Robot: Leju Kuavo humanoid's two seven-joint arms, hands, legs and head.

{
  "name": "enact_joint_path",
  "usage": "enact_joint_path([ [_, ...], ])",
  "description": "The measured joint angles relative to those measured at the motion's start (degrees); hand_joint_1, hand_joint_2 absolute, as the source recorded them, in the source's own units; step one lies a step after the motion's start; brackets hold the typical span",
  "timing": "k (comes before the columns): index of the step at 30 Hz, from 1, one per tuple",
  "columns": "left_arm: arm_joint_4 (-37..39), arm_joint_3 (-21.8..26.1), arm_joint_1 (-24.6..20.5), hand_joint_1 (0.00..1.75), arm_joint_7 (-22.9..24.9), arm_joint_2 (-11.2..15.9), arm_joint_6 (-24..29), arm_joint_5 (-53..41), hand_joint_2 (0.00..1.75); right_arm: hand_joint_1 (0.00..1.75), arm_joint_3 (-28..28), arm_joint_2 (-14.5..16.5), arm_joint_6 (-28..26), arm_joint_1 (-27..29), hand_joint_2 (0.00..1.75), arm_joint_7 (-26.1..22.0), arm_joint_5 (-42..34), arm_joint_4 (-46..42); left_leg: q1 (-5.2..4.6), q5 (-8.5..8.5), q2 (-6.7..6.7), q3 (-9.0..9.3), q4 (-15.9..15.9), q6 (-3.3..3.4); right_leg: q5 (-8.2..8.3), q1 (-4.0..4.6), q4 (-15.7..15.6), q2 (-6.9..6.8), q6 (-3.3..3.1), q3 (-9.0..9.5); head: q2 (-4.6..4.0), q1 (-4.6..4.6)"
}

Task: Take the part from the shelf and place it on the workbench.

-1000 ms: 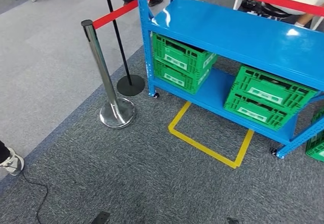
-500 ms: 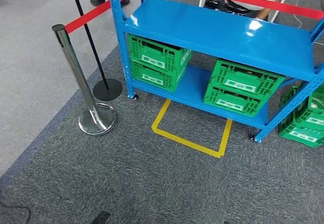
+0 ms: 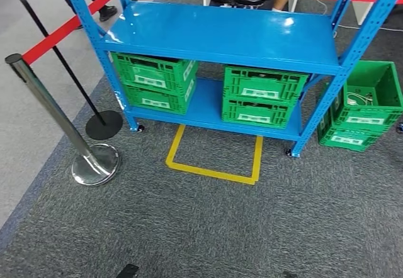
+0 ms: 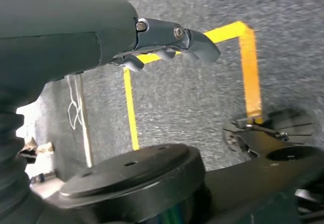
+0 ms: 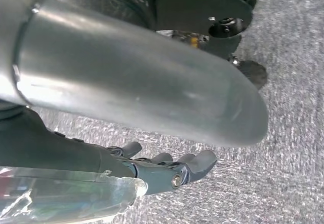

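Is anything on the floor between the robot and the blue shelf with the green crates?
Nothing visible: bare grey carpet with a yellow tape outline leads to the blue shelf. The chrome stanchion stands off left. Both hands hang empty.

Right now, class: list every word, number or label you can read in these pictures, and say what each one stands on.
No text can be read.
White labels on the green crates on the blue shelf: too small and blurred to read.
White labels on the green crates on the floor: also unreadable.
Yellow floor tape: a bare outline, no writing.
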Motion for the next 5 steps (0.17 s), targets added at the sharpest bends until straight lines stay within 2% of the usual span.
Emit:
enact_joint_path([
  [1, 0.0, 0.0, -0.2, 0.00, -0.1, 0.0, 0.0, 0.0, 1.75, 0.00, 0.0, 0.0, 0.0, 0.0, 0.00, 0.0, 0.0, 0.0, 0.01, -1.22, -0.36, -1.86, 3.6, -0.08, -0.01, -0.03, 0.0, 0.67, -0.06, -0.01, 0.00, -0.02],
  [2, 0.0, 0.1, -0.3, 0.00, -0.1, 0.0, 0.1, 0.0, 1.75, 0.00, 0.0, 0.0, 0.0, 0.0, 0.00, 0.0, 0.0, 0.0, 0.02, -1.47, -0.51, -3.10, 5.8, -0.12, -0.02, -0.05, 0.0, 1.38, -0.07, 0.01, 0.00, -0.05],
  [3, 0.0, 0.1, -0.5, 0.00, -0.2, 0.0, 0.1, 0.0, 1.75, 0.00, 0.0, 0.0, 0.0, 0.1, 0.00, 0.0, 0.0, 0.0, 0.05, -0.48, -0.60, -3.34, 5.8, -0.10, 0.00, -0.10, 0.0, 2.14, -0.03, 0.05, 0.00, -0.04],
  [4, 0.0, 0.1, -0.5, 0.00, -0.2, 0.0, 0.1, 0.0, 1.75, 0.00, 0.0, 0.0, 0.0, 0.1, 0.00, 0.0, 0.0, 0.0, 0.11, 1.49, -0.82, -2.56, 3.7, -0.06, 0.05, -0.17, 0.0, 2.99, 0.07, 0.10, 0.00, -0.04],
  [5, 0.0, 0.1, -0.5, 0.00, -0.2, 0.0, 0.2, 0.0, 1.75, 0.00, 0.0, 0.0, 0.0, 0.1, 0.00, 0.0, 0.0, 0.0, 0.14, 2.62, -0.91, -2.06, 2.4, -0.02, 0.08, -0.22, 0.0, 3.43, 0.11, 0.12, 0.00, -0.05],
])
